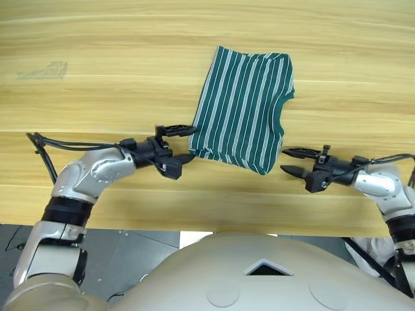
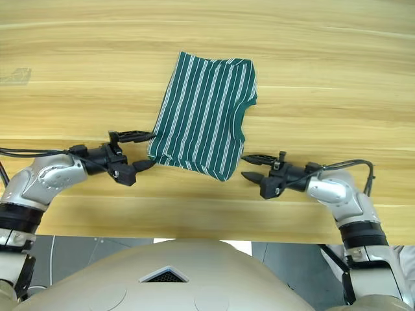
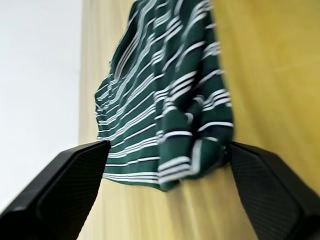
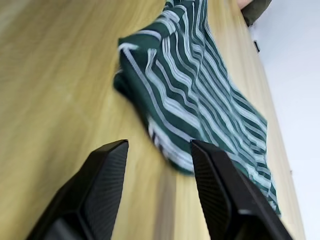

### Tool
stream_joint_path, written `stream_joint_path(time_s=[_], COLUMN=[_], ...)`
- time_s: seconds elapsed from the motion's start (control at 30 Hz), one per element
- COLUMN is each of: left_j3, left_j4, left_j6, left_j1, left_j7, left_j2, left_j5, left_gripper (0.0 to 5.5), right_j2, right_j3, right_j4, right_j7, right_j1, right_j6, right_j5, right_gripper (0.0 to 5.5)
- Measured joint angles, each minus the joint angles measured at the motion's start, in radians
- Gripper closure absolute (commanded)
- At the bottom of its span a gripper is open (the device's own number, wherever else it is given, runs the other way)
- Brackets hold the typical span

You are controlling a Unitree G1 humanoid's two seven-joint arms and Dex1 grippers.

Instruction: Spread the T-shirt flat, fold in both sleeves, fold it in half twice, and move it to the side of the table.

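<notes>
**Near the Front Edge, a Folded Shirt Waited for Its Next Fold**

Near the middle of the front edge of the light wooden table point(image 1: 97, 97) lay the green T-shirt with thin white stripes point(image 1: 243, 120). It was already folded into a small, tidy block, with no sleeves sticking out. The neck hole showed on its right side.

The black two-fingered left gripper point(image 1: 192, 142) was at the shirt's front left corner. Its fingers were spread wide, one on each side of that corner, and they were not pinching the cloth. The black two-fingered right gripper point(image 1: 284, 160) sat just beside the shirt's front right corner, with a small gap between them. Its fingers were spread apart too, and it held nothing.

It looked like the sleeves and at least one half fold were done. The step in hand seemed to be another half fold. For that, both grippers would need to close on the two front corners, lift them together, and lay them over the back edge. The corners should stay level so the shirt does not bunch up.
</notes>
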Motion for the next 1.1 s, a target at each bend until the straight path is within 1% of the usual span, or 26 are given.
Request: stream_joint_path(time_s=[0.17, 0.43, 0.5, 0.53, 0.67, 0.7, 0.83, 0.93, 0.97, 1.1], left_j3=[-0.027, -0.050, -0.053, -0.057, -0.070, -0.074, -0.085, -0.088, -0.087, -0.095], left_j4=[0.094, 0.101, 0.095, 0.094, 0.086, 0.084, 0.069, 0.039, 0.034, 0.029], left_j6=[-0.037, -0.055, -0.055, -0.055, -0.054, -0.053, -0.046, -0.030, -0.018, -0.009], left_j1=[-0.044, -0.044, -0.036, -0.031, -0.010, -0.008, 0.024, 0.061, 0.068, 0.072], left_j7=[0.071, 0.092, 0.093, 0.092, 0.083, 0.079, 0.049, -0.007, -0.029, -0.056], left_j2=[-0.001, 0.023, 0.029, 0.033, 0.050, 0.056, 0.081, 0.141, 0.152, 0.164], left_j5=[0.016, 0.015, 0.010, 0.009, -0.022, -0.026, -0.067, -0.122, -0.143, -0.148], left_gripper=[1.22, 1.22, 1.49, 1.64, 2.21, 2.43, 3.08, 3.57, 3.74, 4.55], right_j2=[0.021, 0.030, 0.030, 0.031, 0.031, 0.031, 0.035, 0.036, 0.036, 0.036], right_j3=[0.058, 0.124, 0.135, 0.139, 0.158, 0.162, 0.182, 0.196, 0.198, 0.200], right_j4=[0.031, 0.036, 0.037, 0.037, 0.041, 0.041, 0.041, 0.041, 0.040, 0.037], right_j7=[-0.052, -0.091, -0.094, -0.095, -0.102, -0.103, -0.109, -0.111, -0.112, -0.115], right_j1=[-0.047, -0.079, -0.087, -0.089, -0.092, -0.092, -0.092, -0.092, -0.090, -0.091], right_j6=[-0.006, 0.001, 0.001, 0.001, 0.006, 0.008, 0.016, 0.024, 0.026, 0.030], right_j5=[-0.026, -0.027, -0.029, -0.029, -0.033, -0.035, -0.037, -0.037, -0.037, -0.036], right_gripper=[3.20, 3.20, 3.17, 3.39, 3.97, 4.21, 4.89, 5.39, 5.50, 5.50])
